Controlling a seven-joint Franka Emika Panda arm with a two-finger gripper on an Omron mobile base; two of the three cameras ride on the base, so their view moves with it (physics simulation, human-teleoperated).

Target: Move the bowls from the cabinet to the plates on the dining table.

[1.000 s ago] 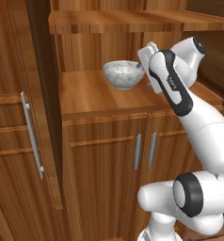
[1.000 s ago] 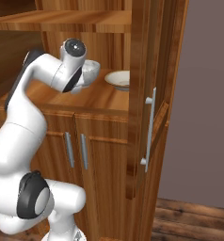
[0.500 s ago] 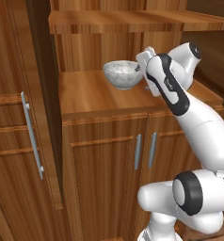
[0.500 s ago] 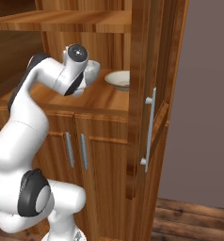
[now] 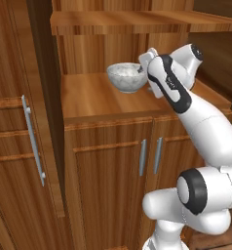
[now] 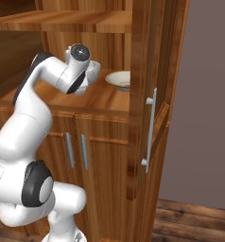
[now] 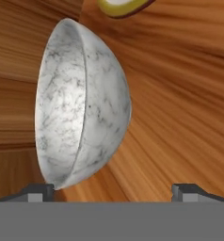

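Observation:
The cabinet [image 5: 88, 97] stands open, and the grey-white marbled bowl [image 5: 125, 76] sits upright on its shelf. My gripper [image 5: 143, 71] is just right of that bowl, at rim height. In the hand view the marbled bowl [image 7: 81, 108] looms close on the left, its rim reaching down to the left fingertip [image 7: 38, 190]. The gripper [image 7: 113, 190] is open and holds nothing. The beige bowl [image 6: 119, 80] with a brown rim rests farther right on the same shelf, and the beige bowl [image 7: 121, 5] peeks in at the top of the hand view. The plates and the dining table are out of view.
The open left door [image 5: 20, 146] with its grey bar handle [image 5: 32, 141] juts out on the left. The right door [image 6: 147, 94] stands open beside the beige bowl. A shelf board [image 5: 137, 19] hangs low above the bowls. Closed lower doors [image 5: 113, 176] lie beneath.
The hand has edged a little closer to the marbled bowl. The jaws have stayed open, and neither bowl has moved.

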